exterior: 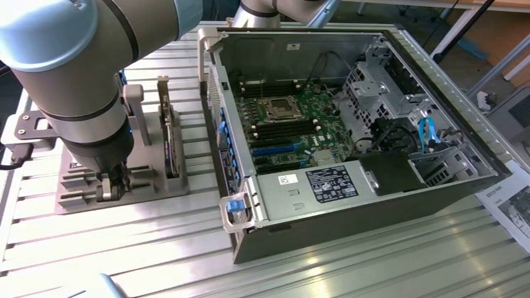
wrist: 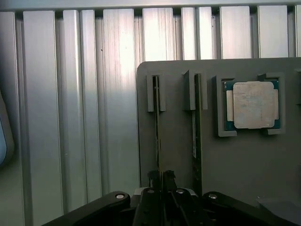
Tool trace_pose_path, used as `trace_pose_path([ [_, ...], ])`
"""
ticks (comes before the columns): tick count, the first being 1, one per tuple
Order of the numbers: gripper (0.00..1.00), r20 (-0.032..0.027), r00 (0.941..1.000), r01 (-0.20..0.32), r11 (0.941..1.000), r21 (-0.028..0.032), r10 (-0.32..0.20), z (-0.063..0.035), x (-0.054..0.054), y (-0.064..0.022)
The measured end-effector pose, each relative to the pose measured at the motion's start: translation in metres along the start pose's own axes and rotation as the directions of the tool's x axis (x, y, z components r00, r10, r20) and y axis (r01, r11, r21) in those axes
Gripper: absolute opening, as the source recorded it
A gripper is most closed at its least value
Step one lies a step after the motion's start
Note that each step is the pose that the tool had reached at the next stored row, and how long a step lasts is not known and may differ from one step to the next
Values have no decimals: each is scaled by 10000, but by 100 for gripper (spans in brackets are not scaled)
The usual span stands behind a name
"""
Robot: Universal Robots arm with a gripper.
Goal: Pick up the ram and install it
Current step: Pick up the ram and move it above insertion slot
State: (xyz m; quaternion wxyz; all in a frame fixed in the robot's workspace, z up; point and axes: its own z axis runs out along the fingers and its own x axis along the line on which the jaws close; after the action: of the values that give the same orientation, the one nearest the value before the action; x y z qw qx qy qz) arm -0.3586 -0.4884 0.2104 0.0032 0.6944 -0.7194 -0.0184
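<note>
The ram stands on edge in a slot of the grey holder block, a thin green stick seen from above. My gripper is straight over its near end, and the two dark fingers are closing on either side of the stick. In the exterior view the gripper reaches down into the holder block at the exterior view's left, beside the open computer case. A second thin stick stands in the neighbouring slot.
A square silver processor chip lies in a recess of the holder. A dark expansion card stands upright on the holder next to my arm. The motherboard lies inside the case. Everything rests on a ribbed aluminium table.
</note>
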Motion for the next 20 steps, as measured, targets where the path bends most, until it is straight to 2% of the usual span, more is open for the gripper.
trace_pose_path([
  [1, 12, 1, 10000, -1, 10000, 1, 1, 0, -1, 0],
  [20, 12, 1, 10000, 50, 10000, 0, -50, 0, -1, 0],
])
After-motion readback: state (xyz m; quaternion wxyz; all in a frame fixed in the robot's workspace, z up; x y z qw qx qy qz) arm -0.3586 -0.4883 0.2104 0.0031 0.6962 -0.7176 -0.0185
